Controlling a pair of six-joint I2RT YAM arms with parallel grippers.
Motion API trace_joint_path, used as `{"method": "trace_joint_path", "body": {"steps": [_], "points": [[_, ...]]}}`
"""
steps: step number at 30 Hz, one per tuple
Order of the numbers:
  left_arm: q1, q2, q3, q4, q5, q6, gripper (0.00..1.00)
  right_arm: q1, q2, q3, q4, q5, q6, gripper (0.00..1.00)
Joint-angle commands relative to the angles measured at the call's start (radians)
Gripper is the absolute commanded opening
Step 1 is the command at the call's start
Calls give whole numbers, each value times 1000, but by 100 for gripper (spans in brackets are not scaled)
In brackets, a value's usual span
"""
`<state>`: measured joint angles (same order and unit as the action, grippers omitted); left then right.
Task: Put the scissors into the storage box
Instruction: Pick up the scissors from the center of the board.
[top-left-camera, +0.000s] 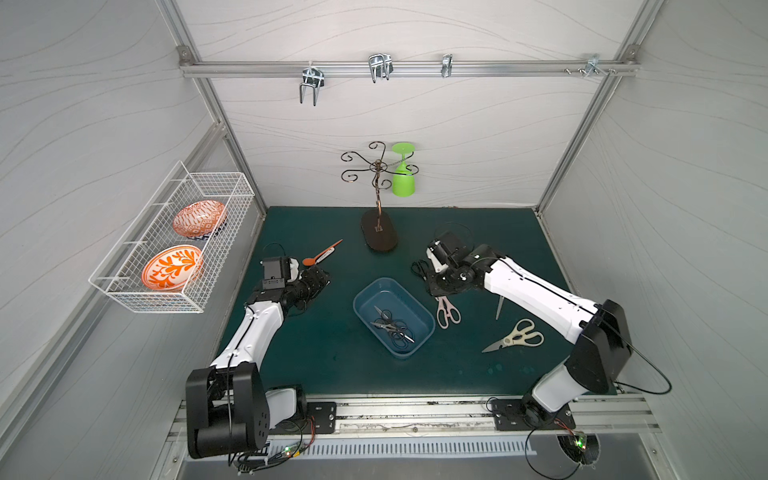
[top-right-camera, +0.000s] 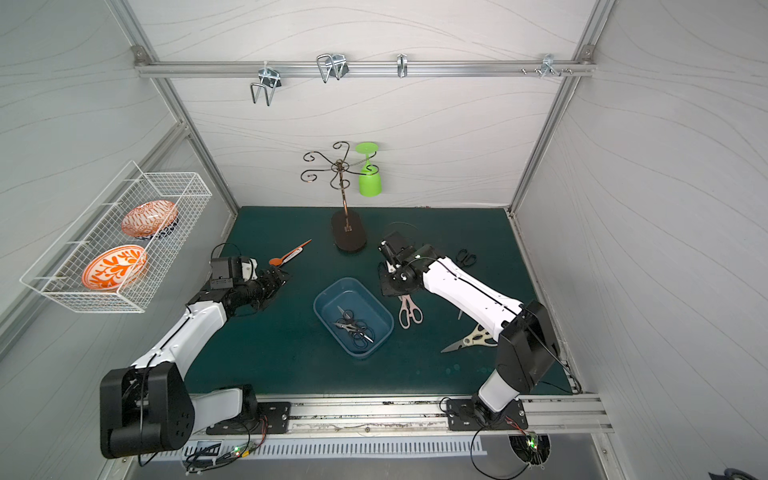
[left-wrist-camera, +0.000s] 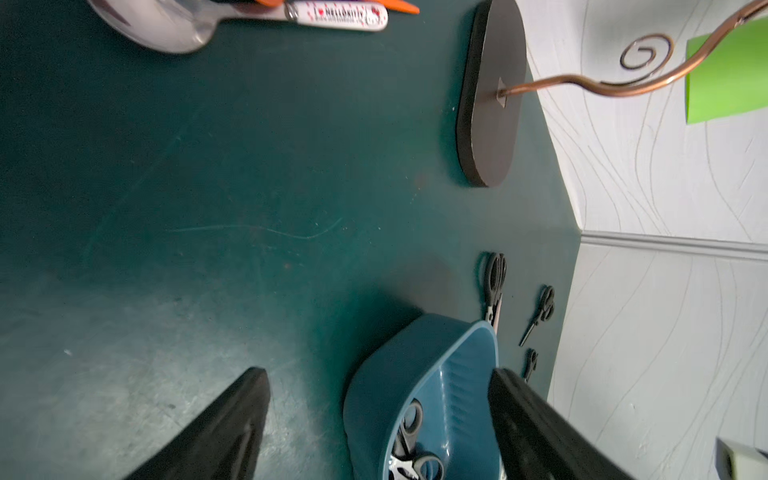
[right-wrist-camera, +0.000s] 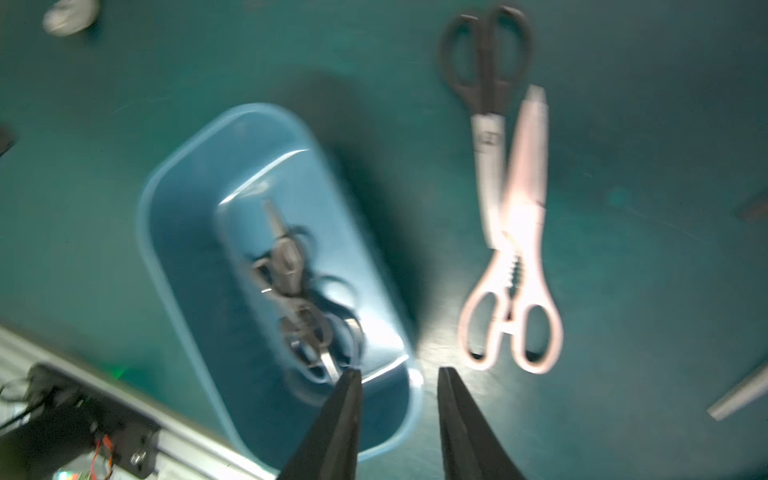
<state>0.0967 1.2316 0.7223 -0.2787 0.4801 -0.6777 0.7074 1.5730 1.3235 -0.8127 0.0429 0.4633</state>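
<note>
Right tool (right-wrist-camera: 399, 370) ajar, empty, by shallow blue storage box (right-wrist-camera: 178, 249) of black-handled scissors (right-wrist-camera: 291, 266); left tool (left-wrist-camera: 378, 370) agape.

— What sits in the storage box (top-left-camera: 386, 293)?
— I see a tangle of black-handled scissors (top-left-camera: 392, 326) lying flat in that blue tub, mid-way across the table (top-left-camera: 316, 357).
— And outside it?
— The pale pink pair (top-left-camera: 447, 311) lies closed just beside it, blades touching a black pair (right-wrist-camera: 486, 62). The cream pair (top-left-camera: 517, 336) lies further off, and a small black pair (top-right-camera: 466, 257) lies well apart.
</note>
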Motion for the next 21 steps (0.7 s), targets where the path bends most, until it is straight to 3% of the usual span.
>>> {"method": "trace_joint_path", "body": {"steps": [1,6,11,21], "points": [[-81,10,9,45,22,8,88,-90,-21,-67,-10,-28,-22,35],[-163,11,-6,65,31,-4,88,-185,-9,-130,-18,-33,-81,35],[-249,-24,12,10,-23,60,88,-207,43,-178,-20,-41,-128,35],[-258,-32,6,16,-48,58,88,-202,84,-300,85,-108,-86,33]]}}
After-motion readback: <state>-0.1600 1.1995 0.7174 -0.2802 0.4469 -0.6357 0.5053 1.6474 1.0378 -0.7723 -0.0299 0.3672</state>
